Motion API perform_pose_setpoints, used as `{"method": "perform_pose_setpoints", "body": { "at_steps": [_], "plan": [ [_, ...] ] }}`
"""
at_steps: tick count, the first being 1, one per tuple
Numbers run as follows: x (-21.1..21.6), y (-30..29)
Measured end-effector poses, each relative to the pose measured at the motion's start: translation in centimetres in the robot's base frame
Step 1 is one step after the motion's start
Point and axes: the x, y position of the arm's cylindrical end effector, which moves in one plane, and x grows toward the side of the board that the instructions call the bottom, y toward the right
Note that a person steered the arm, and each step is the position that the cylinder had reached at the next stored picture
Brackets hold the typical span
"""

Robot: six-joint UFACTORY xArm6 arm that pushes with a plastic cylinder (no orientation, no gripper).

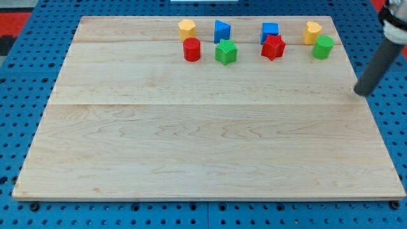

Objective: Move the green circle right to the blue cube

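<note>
The green circle [323, 46] sits near the board's top right corner, just below and right of a yellow block [312, 32]. The blue cube [270, 30] stands to its left along the top edge, with a red star [273, 48] touching its lower side. My tip [362, 91] is at the board's right edge, below and right of the green circle, apart from every block. The rod slants up to the view's top right.
A yellow hexagon block [186, 28], a red cylinder [191, 49], a blue triangle [221, 30] and a green star [226, 52] stand along the top edge further left. The wooden board [203, 140] lies on a blue pegboard.
</note>
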Motion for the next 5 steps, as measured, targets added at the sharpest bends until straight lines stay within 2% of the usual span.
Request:
{"method": "perform_pose_setpoints", "body": {
  "at_steps": [1,3,4,5],
  "plan": [
    [-5.7,-0.1],
    [-7.8,-0.6],
    [-9.8,-3.3],
    [-11.3,-10.5]
  ]
}}
